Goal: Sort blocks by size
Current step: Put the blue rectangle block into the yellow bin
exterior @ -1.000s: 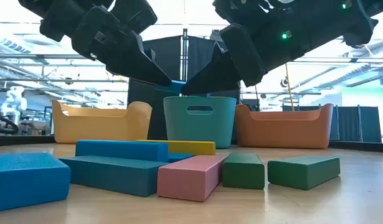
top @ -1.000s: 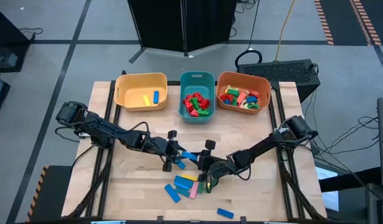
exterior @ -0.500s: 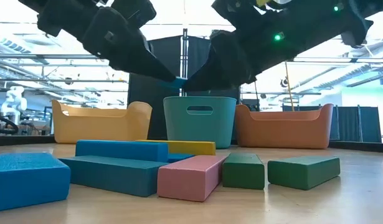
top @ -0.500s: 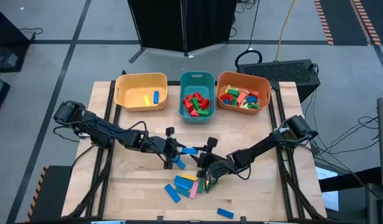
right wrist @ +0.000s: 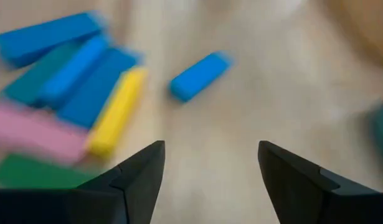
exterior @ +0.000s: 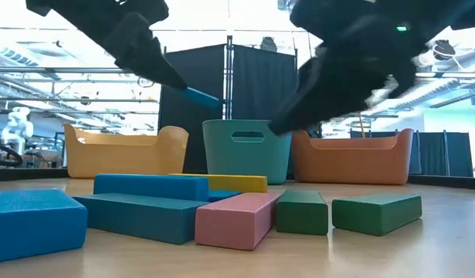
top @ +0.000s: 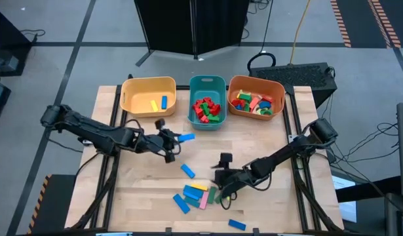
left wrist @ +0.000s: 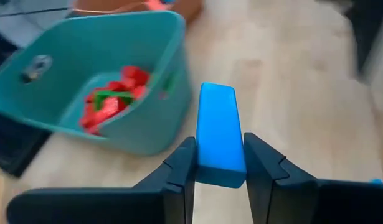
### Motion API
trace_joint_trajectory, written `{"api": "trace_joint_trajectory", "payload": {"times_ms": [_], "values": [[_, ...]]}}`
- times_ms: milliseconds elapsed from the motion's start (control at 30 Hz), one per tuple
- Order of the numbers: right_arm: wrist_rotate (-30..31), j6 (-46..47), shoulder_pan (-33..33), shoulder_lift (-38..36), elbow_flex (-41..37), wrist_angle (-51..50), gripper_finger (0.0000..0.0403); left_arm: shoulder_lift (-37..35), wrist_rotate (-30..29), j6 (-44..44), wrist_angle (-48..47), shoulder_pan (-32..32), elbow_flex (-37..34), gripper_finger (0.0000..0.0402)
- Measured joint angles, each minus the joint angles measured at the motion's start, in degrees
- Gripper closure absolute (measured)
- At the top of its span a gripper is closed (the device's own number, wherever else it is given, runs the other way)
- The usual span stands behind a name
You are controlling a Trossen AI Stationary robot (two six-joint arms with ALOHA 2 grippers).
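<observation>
A long blue block sat clamped between the fingers of the left gripper, sticking out forward past their tips, lifted off the table. Below the wide-open right gripper lay a loose cluster of blocks: blue bars, a yellow bar, a pink one, green ones. A lone small blue block lay just ahead of that gripper.

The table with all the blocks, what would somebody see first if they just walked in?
Probably the left claw holding a bright blue block up in the air, in front of the teal bin. Then the three bins in a row at the table's far edge: yellow, teal and orange. Near the front lies a colourful heap of loose blocks, with the open right claw hovering over it.
</observation>
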Motion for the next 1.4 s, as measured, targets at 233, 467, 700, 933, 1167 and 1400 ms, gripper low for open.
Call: {"api": "trace_joint_trajectory", "payload": {"times_ms": [233,467,700,933,1167,1400], "values": [[-13.7,0.2,0.1,0.2,-0.1,-3.8,0.0164,-6.7,-9.4,-5.8,-11.1,2.9,0.0,0.0322],[-14.0,0.2,0.3,0.2,-0.1,-4.2,0.0165,-10.3,-11.6,-8.7,-17.8,8.3,0.0,0.0322],[-15.7,-0.2,0.7,0.2,-0.1,-4.3,0.0165,-10.5,-11.6,-8.7,-20.4,15.3,0.0,0.0319],[-16.9,-0.3,1.6,0.2,-0.1,-4.3,0.0165,-10.5,-11.5,-8.7,-21.0,24.0,0.0,0.0316],[-15.7,-0.3,2.7,0.2,-0.1,-4.3,0.0165,-10.5,-4.4,-8.7,-21.4,33.3,0.0,0.0315],[-15.2,-0.3,2.8,0.2,-0.1,-4.3,0.0165,-10.4,3.0,-8.8,-21.5,39.3,0.0,0.0302]]}}
